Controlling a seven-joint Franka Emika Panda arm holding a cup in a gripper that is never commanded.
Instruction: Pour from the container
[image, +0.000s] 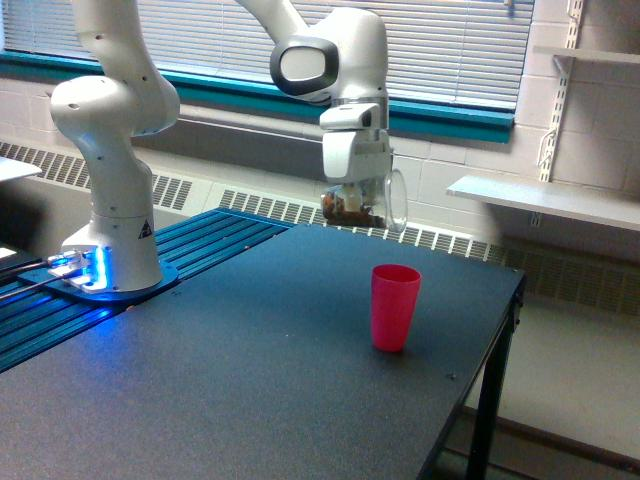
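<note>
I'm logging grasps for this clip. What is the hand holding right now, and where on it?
The hand holds the clear cup, tipped on its side, gripped around its middle; brown contents sit inside.

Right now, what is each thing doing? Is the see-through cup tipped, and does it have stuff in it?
Clear cup: held in the air, tipped on its side, brown stuff inside, nothing spilling out.
Gripper: shut on the clear cup.
Pink cup: standing upright on the table, open top, inside hidden.
Table: dark, flat.
</note>
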